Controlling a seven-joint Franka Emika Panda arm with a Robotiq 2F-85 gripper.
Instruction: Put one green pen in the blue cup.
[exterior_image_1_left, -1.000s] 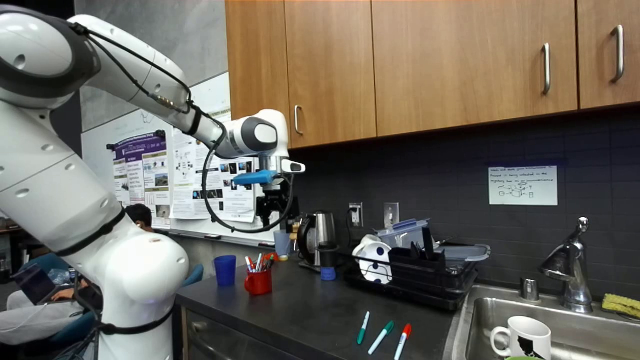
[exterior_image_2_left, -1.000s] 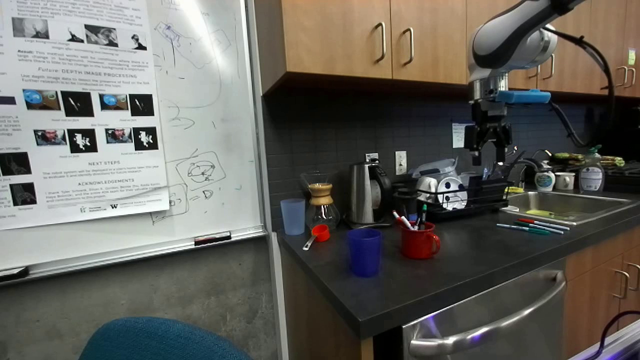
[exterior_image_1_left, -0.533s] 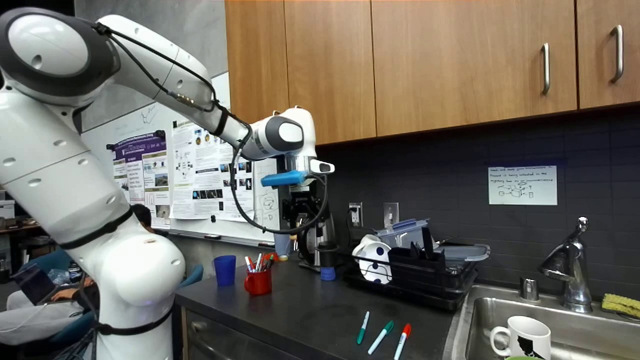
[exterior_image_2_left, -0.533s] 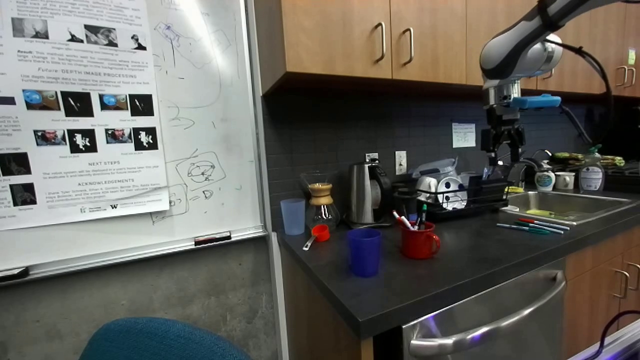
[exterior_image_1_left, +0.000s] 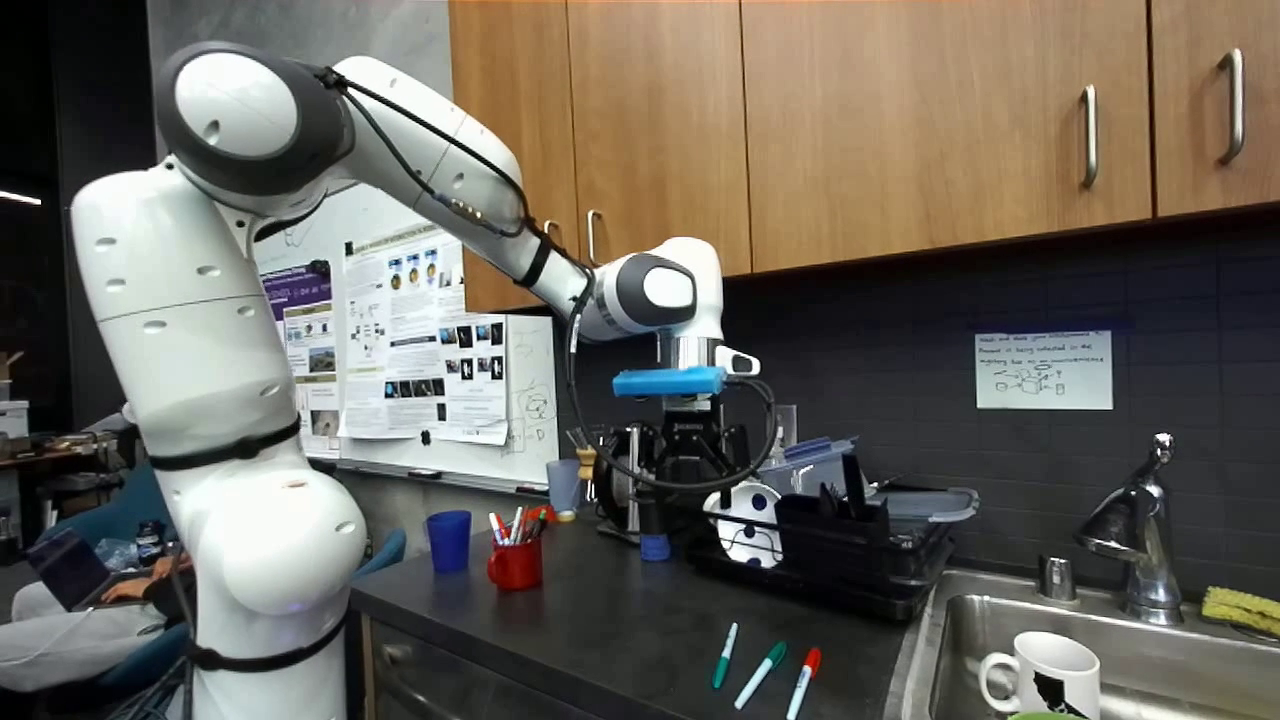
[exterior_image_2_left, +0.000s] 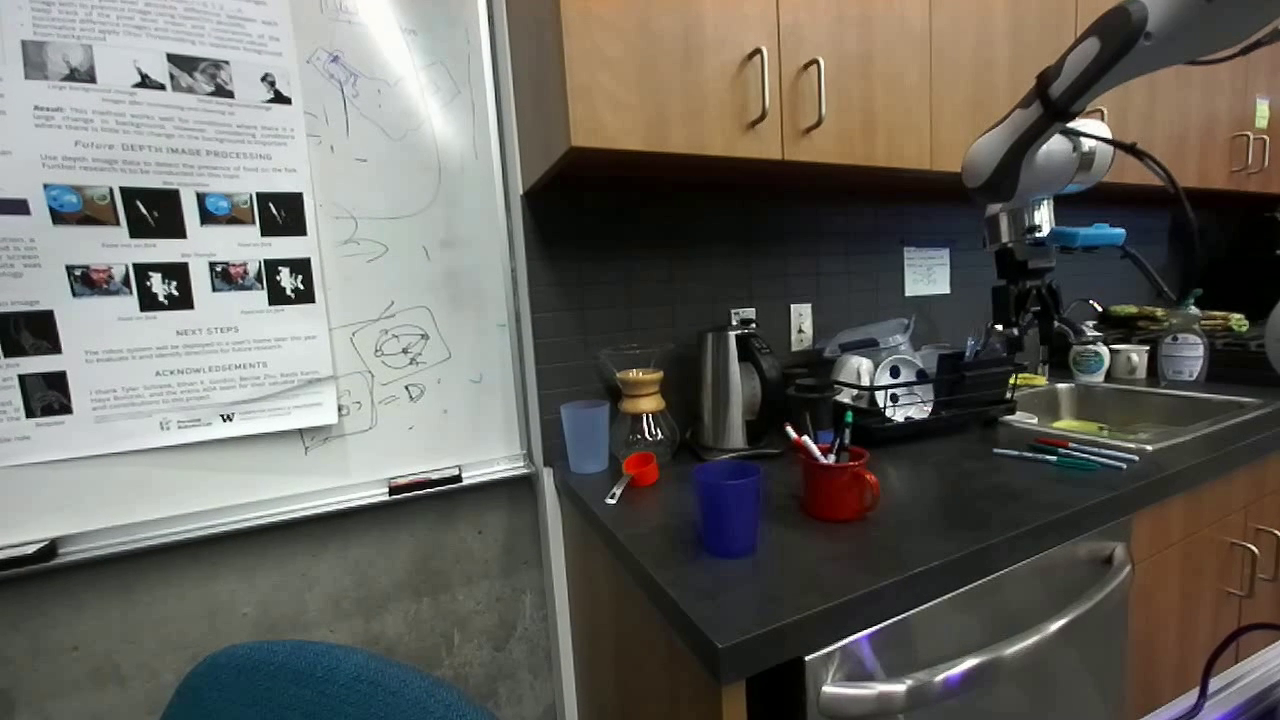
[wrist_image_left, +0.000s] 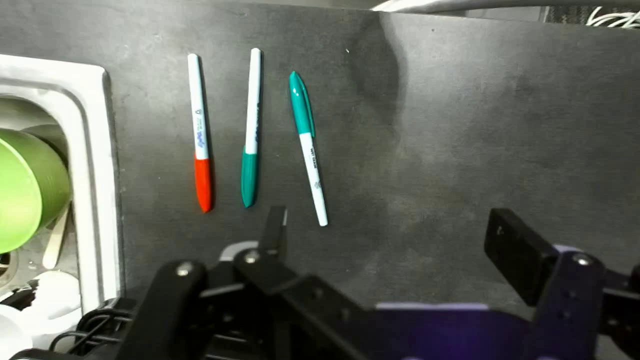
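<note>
Two green pens with white bodies and teal-green caps lie on the dark counter. In the wrist view the nearer-to-middle green pen (wrist_image_left: 308, 150) has its white end close to the left finger, and the other green pen (wrist_image_left: 251, 127) lies left of it. Both show in an exterior view (exterior_image_1_left: 762, 675) (exterior_image_1_left: 725, 656). The blue cup (exterior_image_2_left: 728, 508) stands upright near the counter's end; it also shows in an exterior view (exterior_image_1_left: 449, 541) and is out of the wrist view. My gripper (wrist_image_left: 389, 222) is open and empty, high above the counter, also in an exterior view (exterior_image_2_left: 1025, 345).
A red-tipped pen (wrist_image_left: 200, 132) lies beside the green pens. A red cup (exterior_image_2_left: 838, 485) full of pens stands near the blue cup. A black dish rack (exterior_image_1_left: 820, 560), kettle (exterior_image_2_left: 727, 390) and light blue cup (exterior_image_2_left: 586, 436) stand behind. The sink (exterior_image_1_left: 950, 620) holds a white mug (exterior_image_1_left: 1045, 672).
The arm has moved toward the sink side and down, bringing the gripper nearer the pens. The pens and cups have not moved.
</note>
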